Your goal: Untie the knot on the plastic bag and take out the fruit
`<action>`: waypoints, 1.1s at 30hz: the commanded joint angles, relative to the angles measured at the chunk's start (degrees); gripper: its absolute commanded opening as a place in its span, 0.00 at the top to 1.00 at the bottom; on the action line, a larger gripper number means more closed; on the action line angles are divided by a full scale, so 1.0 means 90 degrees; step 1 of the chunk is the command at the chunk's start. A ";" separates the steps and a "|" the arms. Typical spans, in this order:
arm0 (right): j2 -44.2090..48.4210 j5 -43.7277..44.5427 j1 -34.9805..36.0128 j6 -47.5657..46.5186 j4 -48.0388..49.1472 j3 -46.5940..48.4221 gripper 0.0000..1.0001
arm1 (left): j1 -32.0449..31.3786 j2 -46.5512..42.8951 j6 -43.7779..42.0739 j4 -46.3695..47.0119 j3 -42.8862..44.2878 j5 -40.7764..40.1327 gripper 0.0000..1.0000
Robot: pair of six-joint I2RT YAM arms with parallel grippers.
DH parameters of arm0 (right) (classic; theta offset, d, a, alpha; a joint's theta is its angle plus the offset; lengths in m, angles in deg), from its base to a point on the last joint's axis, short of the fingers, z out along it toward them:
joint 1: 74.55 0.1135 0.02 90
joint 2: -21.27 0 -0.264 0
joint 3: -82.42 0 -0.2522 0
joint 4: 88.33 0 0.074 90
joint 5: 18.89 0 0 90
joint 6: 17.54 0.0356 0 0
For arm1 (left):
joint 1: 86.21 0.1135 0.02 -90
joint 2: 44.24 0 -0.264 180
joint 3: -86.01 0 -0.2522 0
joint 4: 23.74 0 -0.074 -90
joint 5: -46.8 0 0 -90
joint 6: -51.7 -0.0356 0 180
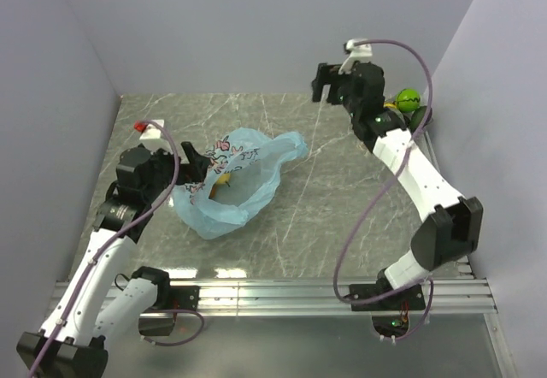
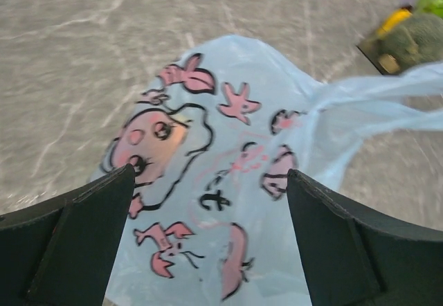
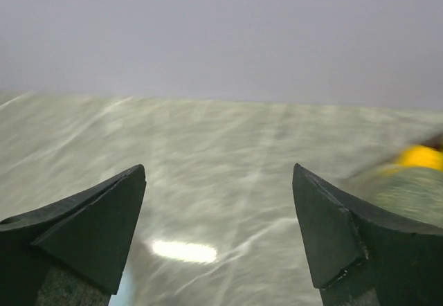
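Lying left of centre on the grey marbled table [image 1: 342,198], the thin light-blue plastic bag with pink cartoon prints [image 1: 244,191] gapes beside the left gripper [image 1: 196,171], whose jaws stand spread and empty; what looks like a small yellow fruit [image 1: 224,179] shows inside. The right gripper [image 1: 323,83] hangs released a little right of centre, near a bright green ball fruit [image 1: 407,99] already out. Best next: reach into the mouth, closing on fruit only, not loose film.
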 commanded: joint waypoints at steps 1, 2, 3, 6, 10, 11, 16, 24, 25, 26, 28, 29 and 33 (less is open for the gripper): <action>0.0725 -0.1085 0.0491 -0.0136 0.0140 -0.0451 0.09 | -0.0114 0.0295 -0.0457 -0.0304 0.0504 0.1071 0.03; 0.0833 -0.1444 0.0628 -0.0194 0.0198 -0.0560 0.09 | -0.0211 0.0479 -0.0613 -0.0440 0.0543 0.1160 0.03; 0.0921 -0.1554 0.0793 -0.0205 0.0198 -0.0667 0.10 | -0.0289 0.0587 -0.0653 -0.0519 0.0630 0.1189 0.03; 0.1195 -0.1809 0.1360 -0.0400 0.0082 -0.0980 0.11 | -0.0728 0.0969 -0.0780 -0.0803 0.0748 0.1141 0.03; 0.1575 -0.2209 0.1936 -0.0556 0.0149 -0.1506 0.12 | -0.1285 0.1213 -0.0683 -0.0823 0.0729 0.0519 0.05; 0.1634 -0.2297 0.1986 -0.0566 0.0217 -0.1605 0.12 | -0.1441 0.1301 -0.0653 -0.0823 0.0710 0.0265 0.06; 0.1762 -0.3047 0.2377 -0.0683 0.0286 -0.1820 0.13 | -0.1579 0.1546 -0.0313 -0.0814 0.0515 -0.1337 0.39; 0.0904 -0.3899 0.3176 -0.0147 0.0813 -0.1860 0.32 | -0.1579 0.1243 0.0264 -0.0471 0.0076 -0.2089 0.92; 0.0574 -0.3909 0.3236 -0.0030 0.0872 -0.1811 0.33 | -0.1579 0.1185 0.0313 -0.0432 0.0017 -0.2179 0.97; 0.0387 -0.3986 0.3294 0.0039 0.0969 -0.1772 0.35 | -0.1579 0.1030 0.0352 -0.0345 -0.0110 -0.2237 0.98; -0.0178 -0.4006 0.3411 0.0224 0.1086 -0.1645 0.37 | -0.1579 0.0853 0.0392 -0.0228 -0.0189 -0.2297 0.99; -0.0336 -0.4006 0.3432 0.0312 0.1300 -0.1625 0.38 | -0.1579 0.0698 0.0411 -0.0198 -0.0218 -0.2277 0.99; -0.1117 -0.3850 0.3451 0.0742 0.1712 -0.1469 0.44 | -0.1579 0.0442 0.0470 -0.0080 -0.0345 -0.2287 0.99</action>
